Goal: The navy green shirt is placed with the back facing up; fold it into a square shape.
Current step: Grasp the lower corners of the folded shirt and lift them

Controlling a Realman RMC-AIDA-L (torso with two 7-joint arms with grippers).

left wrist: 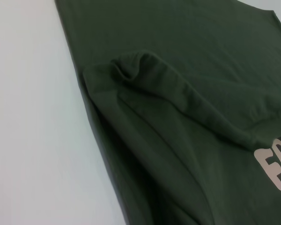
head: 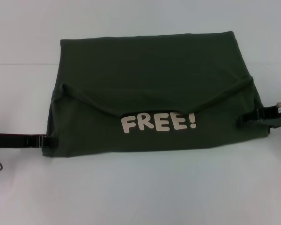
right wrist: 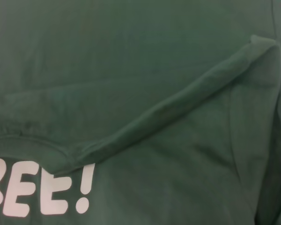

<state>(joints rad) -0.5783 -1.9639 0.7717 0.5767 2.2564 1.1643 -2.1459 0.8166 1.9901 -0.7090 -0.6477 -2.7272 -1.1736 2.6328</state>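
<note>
Olive shirt (head: 150, 70) lies folded mid-bench, "FREE!" print (head: 158, 123) showing near its front edge. Your left tool (head: 46, 139) and right tool (head: 246, 119) sit at its side edges, likely placing a fold; grip state you cannot tell

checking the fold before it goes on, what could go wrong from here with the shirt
1. The folded-over edge sags in the middle over the FREE! print, so the navy green shirt may end up uneven, not square.
2. The left gripper and right gripper could end up at different heights, which could skew the fold.
</note>
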